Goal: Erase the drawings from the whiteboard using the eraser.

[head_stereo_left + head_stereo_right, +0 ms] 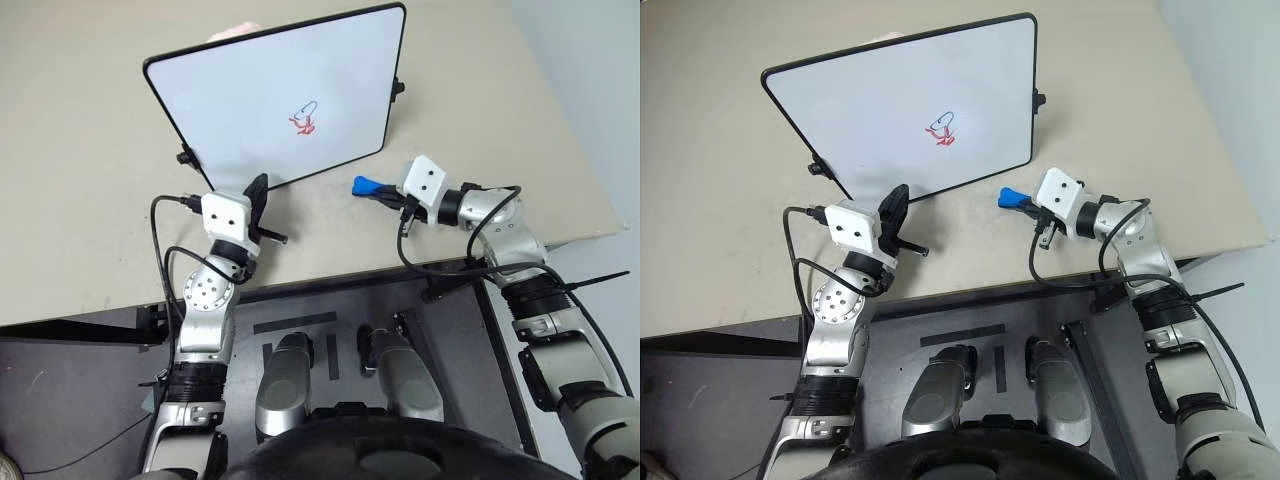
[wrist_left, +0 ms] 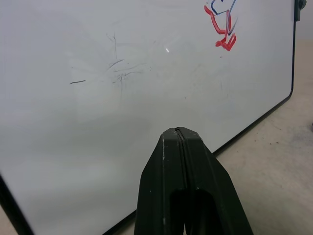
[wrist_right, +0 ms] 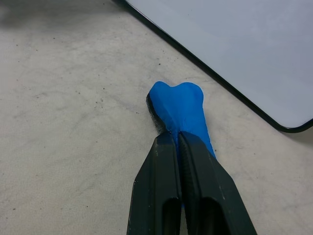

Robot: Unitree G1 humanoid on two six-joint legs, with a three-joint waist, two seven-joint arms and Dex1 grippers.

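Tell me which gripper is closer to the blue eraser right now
Right. The right gripper is shut on the eraser beside the whiteboard; the left gripper sits apart at the board's near edge.

A beige tabletop [image 1: 80, 150] with dark specks, and a pink object [image 1: 232, 31] at its far side.

A beige, faintly speckled surface [image 1: 80, 200] carries a black-framed whiteboard [image 1: 250, 110] near its centre, with a small blue eraser [image 1: 366, 185] at its five o'clock.
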